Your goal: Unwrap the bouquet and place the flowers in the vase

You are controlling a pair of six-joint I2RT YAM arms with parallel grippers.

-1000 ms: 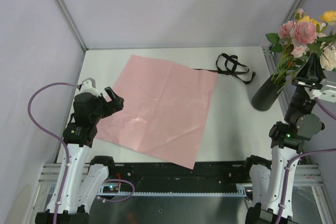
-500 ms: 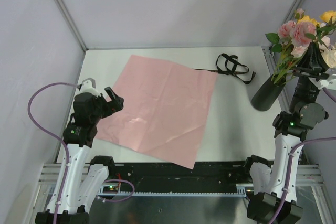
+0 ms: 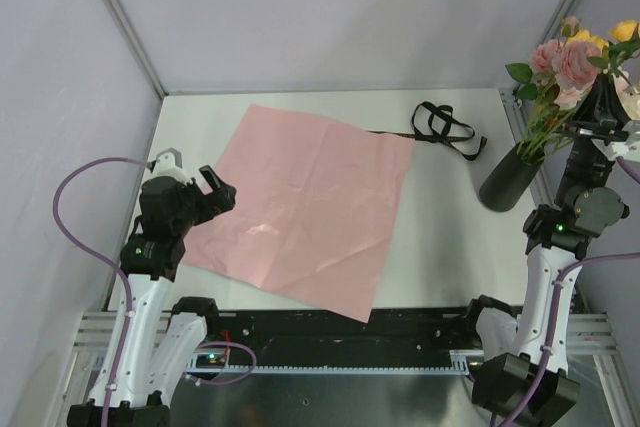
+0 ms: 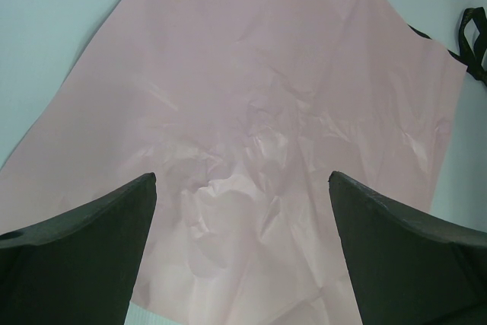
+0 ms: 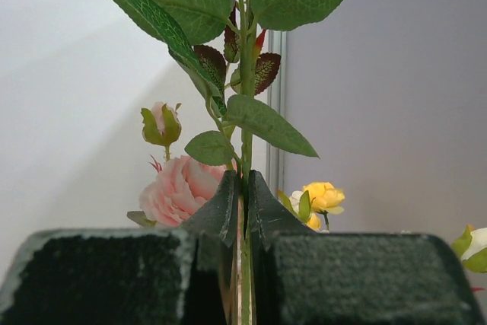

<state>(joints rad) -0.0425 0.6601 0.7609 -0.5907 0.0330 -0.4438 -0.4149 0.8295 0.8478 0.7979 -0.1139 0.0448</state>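
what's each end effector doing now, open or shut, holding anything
Left end effector: open, empty, above the pink paper.
Right end effector: shut on a stem of the flowers.

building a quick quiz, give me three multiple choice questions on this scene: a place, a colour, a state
1. Where does the ribbon lie relative to the pink sheet? A on its middle; B on the table by its right-hand corner; C under it.
2. What colour is the ribbon? A black; B red; C white.
3. What is the right gripper doing? A open and empty; B shut on a flower stem; C shut on the ribbon.
Answers: 1 B, the top view shows it on bare table past that corner; 2 A, it shows black there; 3 B, the wrist view shows it pinched on a green stem.
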